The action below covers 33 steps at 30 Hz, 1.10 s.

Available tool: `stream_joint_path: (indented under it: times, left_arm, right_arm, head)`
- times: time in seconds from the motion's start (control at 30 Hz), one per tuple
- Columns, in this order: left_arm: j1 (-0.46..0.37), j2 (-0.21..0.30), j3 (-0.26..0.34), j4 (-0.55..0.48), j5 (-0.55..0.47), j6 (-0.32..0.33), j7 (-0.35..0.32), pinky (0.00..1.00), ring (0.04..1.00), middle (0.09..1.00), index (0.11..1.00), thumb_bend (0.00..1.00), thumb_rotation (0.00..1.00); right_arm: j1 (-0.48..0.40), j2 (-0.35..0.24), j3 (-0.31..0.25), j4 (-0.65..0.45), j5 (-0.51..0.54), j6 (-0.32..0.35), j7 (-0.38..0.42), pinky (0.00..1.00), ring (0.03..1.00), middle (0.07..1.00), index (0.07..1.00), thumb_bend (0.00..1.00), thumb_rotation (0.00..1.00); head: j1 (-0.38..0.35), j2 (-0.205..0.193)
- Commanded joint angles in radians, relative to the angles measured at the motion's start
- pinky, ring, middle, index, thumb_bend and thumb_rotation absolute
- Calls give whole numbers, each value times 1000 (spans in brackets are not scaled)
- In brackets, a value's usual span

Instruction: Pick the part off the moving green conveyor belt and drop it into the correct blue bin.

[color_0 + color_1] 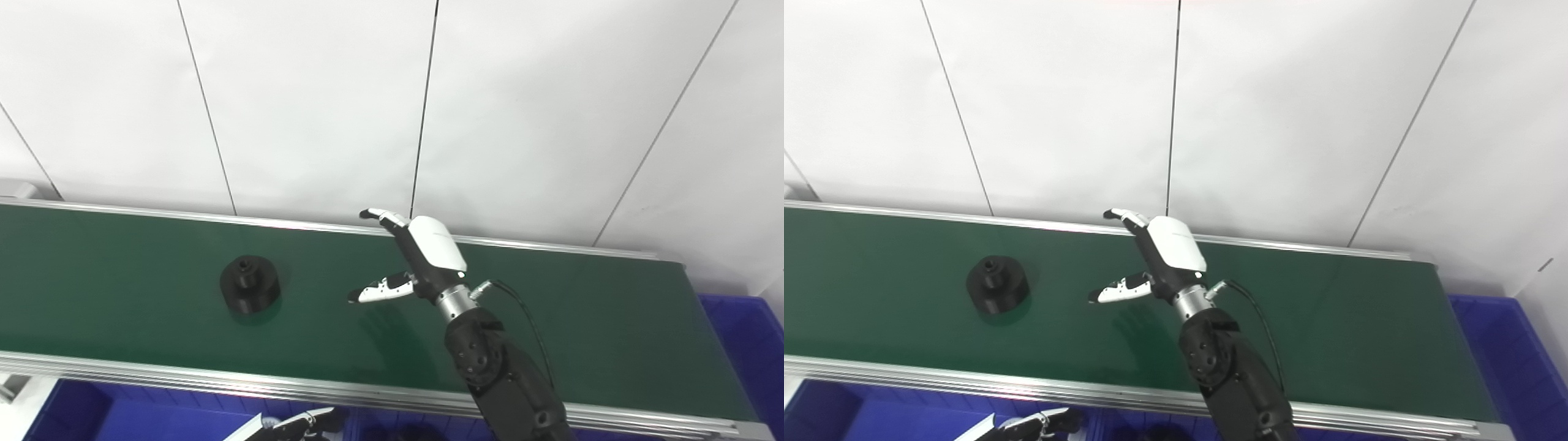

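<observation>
A black round part (pixel 249 285) with a small raised hub sits on the green conveyor belt (pixel 122 257), left of centre; it also shows in the right eye view (pixel 998 284). My right hand (pixel 416 257) hovers over the belt to the right of the part, open, fingers and thumb spread toward it, holding nothing. A clear gap of belt lies between them. My left hand (pixel 294 425) shows only partly at the bottom edge, below the belt, over a blue bin; its fingers look loosely curled.
Blue bins sit below the belt's near rail (pixel 122 416) and at the belt's right end (pixel 747 343). A metal rail (pixel 245 386) edges the belt front. A white panelled wall (pixel 306 110) stands behind the belt.
</observation>
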Motion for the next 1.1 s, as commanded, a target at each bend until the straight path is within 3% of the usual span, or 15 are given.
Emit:
stream_joint_path:
  times: [0.0,0.13,0.3,0.7,1.07]
  left_arm:
    - [10,15,1,-34,-5,-38,12,815,893,919,895,505,631]
    - [17,16,2,-40,-3,-38,13,819,894,919,895,504,631]
    - [24,16,4,-42,-8,-39,12,818,893,920,896,503,633]
    - [43,18,5,-63,-2,-38,16,820,896,924,901,502,637]
    - [58,20,11,-83,-11,-39,21,821,896,921,897,498,621]
  right_arm:
    - [-67,32,12,20,-21,1,-53,848,919,923,841,977,367]
    - [-87,53,37,96,-46,34,-73,925,987,983,848,994,412]
    - [-103,81,48,191,-46,47,-94,982,1000,1000,851,1000,432]
    - [-142,131,104,388,-50,33,-156,1000,1000,1000,885,1000,550]
    - [-186,203,123,575,-31,26,-241,1000,1000,1000,811,1000,517]
  head:
    - [2,2]
    - [3,9]
    - [5,11]
    - [14,22]
    - [29,26]
